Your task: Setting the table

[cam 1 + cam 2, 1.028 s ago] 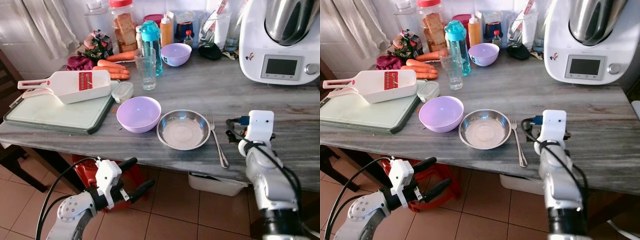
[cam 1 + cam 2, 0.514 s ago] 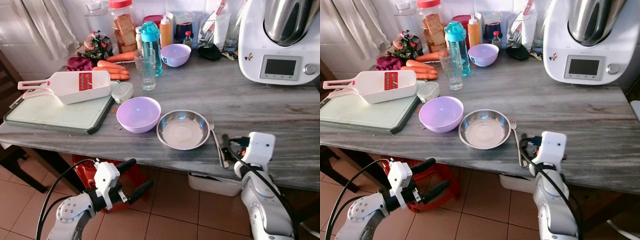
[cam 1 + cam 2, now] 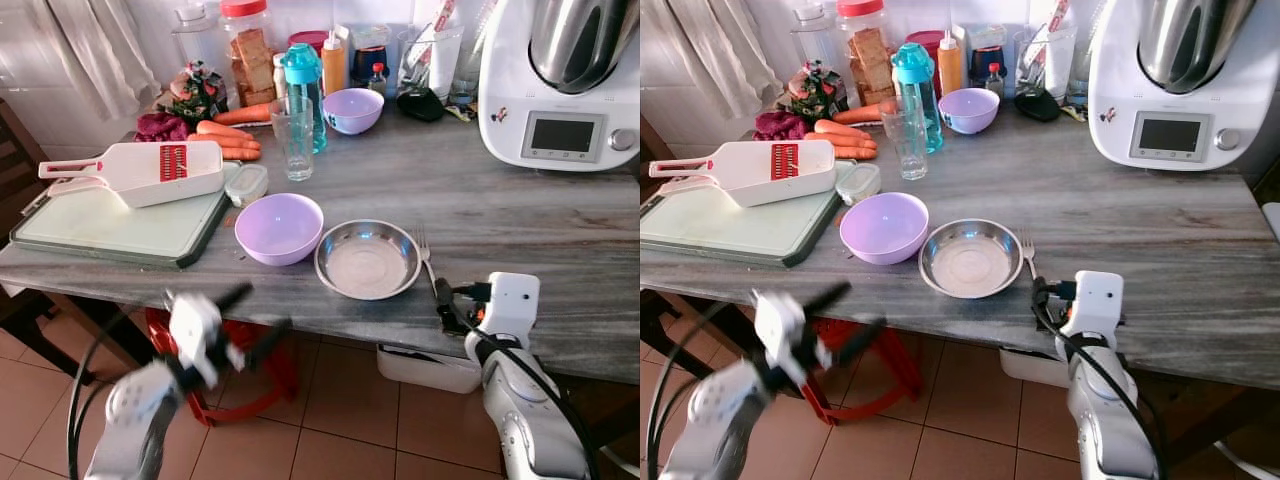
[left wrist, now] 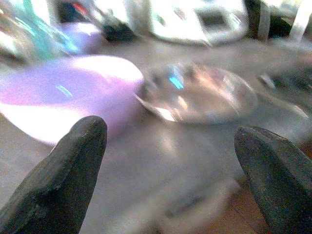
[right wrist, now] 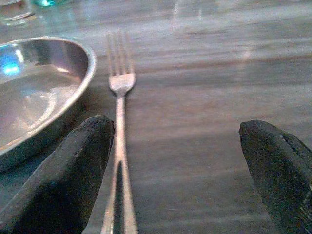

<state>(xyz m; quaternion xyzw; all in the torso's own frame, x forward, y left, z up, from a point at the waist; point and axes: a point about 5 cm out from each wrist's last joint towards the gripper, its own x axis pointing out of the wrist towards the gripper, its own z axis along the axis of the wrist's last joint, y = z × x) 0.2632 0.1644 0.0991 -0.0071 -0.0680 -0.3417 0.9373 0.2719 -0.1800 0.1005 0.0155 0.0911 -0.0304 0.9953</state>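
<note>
The left gripper [image 3: 243, 322] has risen toward the counter edge, blurred, fingers wide. The right gripper [image 5: 170, 175], fingers wide, sits over the fork [image 5: 119, 126] handle beside the steel plate [image 3: 367, 260].

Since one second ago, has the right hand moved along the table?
Yes. The right hand has drawn back toward the table's near edge and sideways to the fork, beside the steel bowl.

2 purple bowls [image 3: 279, 228] [image 3: 352, 109] – 1 steel bowl [image 3: 367, 260], 1 fork [image 3: 429, 262].
</note>
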